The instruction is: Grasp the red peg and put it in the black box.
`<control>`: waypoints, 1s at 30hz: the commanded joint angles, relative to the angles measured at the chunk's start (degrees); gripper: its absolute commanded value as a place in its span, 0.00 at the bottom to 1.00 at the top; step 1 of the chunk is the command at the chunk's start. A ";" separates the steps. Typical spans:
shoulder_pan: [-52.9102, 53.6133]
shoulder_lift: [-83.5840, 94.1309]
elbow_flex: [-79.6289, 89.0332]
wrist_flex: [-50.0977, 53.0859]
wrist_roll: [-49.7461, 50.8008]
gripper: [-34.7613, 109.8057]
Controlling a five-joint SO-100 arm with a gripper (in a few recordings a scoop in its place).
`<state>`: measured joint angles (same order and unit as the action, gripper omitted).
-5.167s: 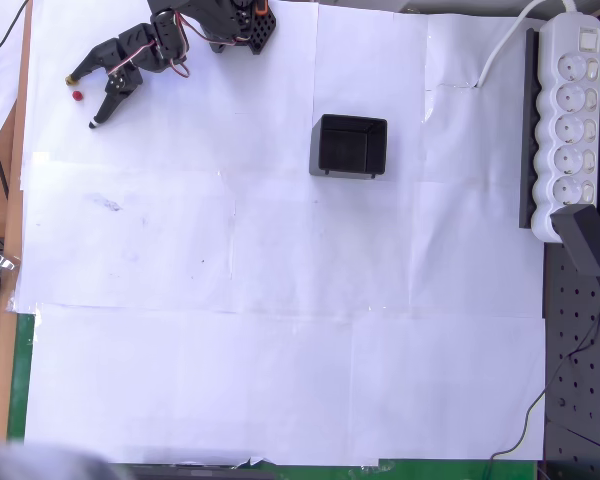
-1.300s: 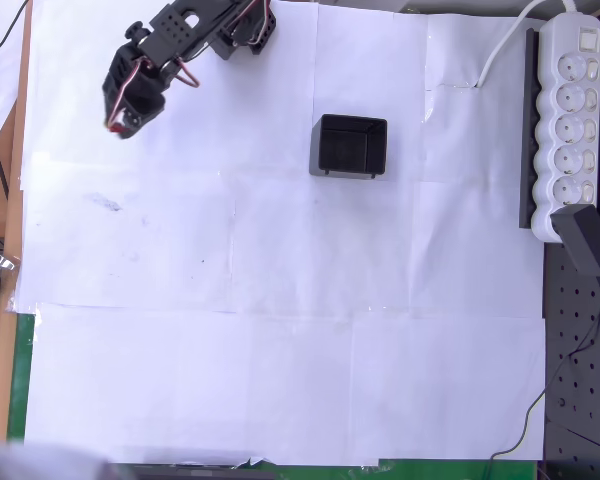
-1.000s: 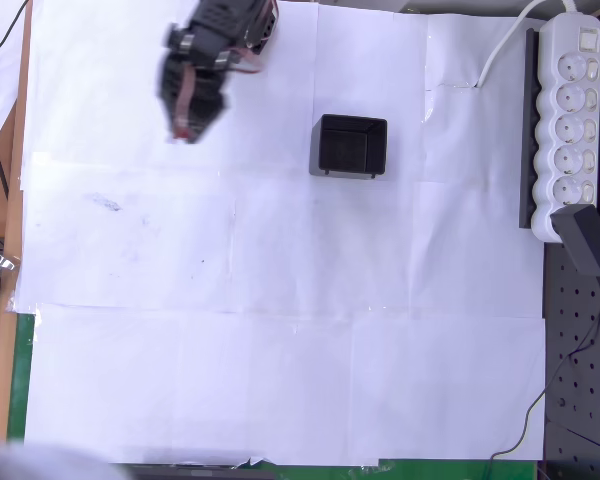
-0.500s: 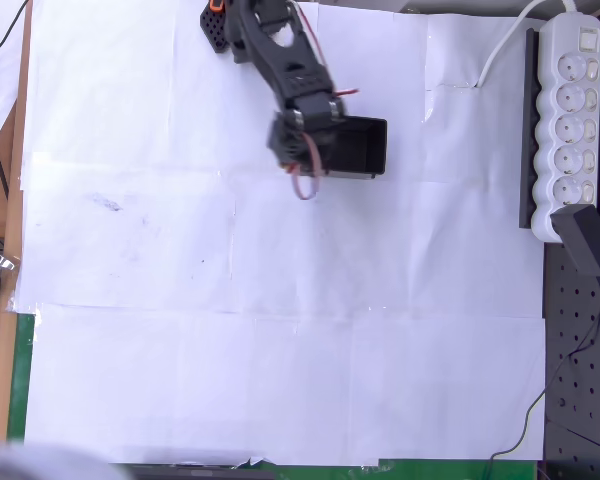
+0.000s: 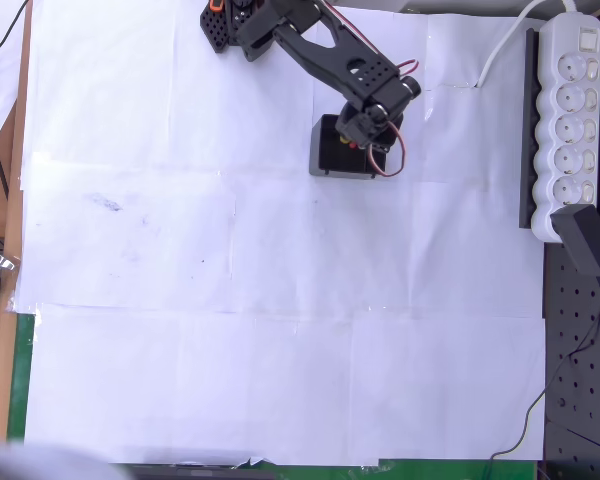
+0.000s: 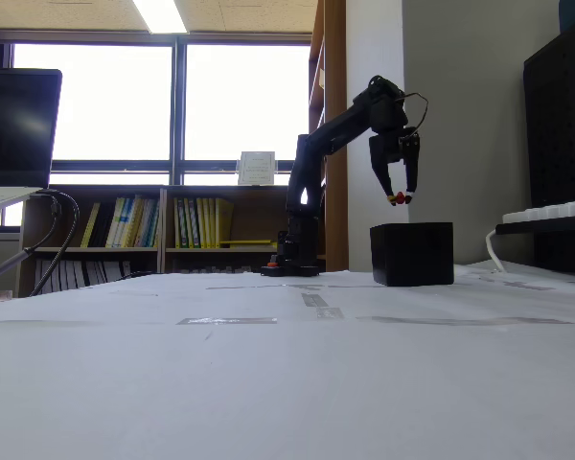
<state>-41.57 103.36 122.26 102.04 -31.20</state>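
My tool (image 6: 400, 198) pinches the red peg (image 6: 399, 198) above the black box (image 6: 412, 254); I'd centre it over the hollow, lower slightly, then open.

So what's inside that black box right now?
The black box shows only a dark hollow in the overhead view, partly covered by the gripper. The red peg is pinched above it, not yet inside.

Arm outstretched; end effector (image 6: 400, 197) pointing down, fingers pinched together
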 commanded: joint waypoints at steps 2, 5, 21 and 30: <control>0.18 -1.14 1.05 1.23 -2.64 0.26; 1.58 -2.11 0.62 1.23 -6.86 0.42; 5.54 -8.96 -4.13 2.20 -10.02 0.48; 15.12 -31.90 -21.71 -7.38 -27.86 0.24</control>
<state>-30.06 84.02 104.85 99.40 -50.89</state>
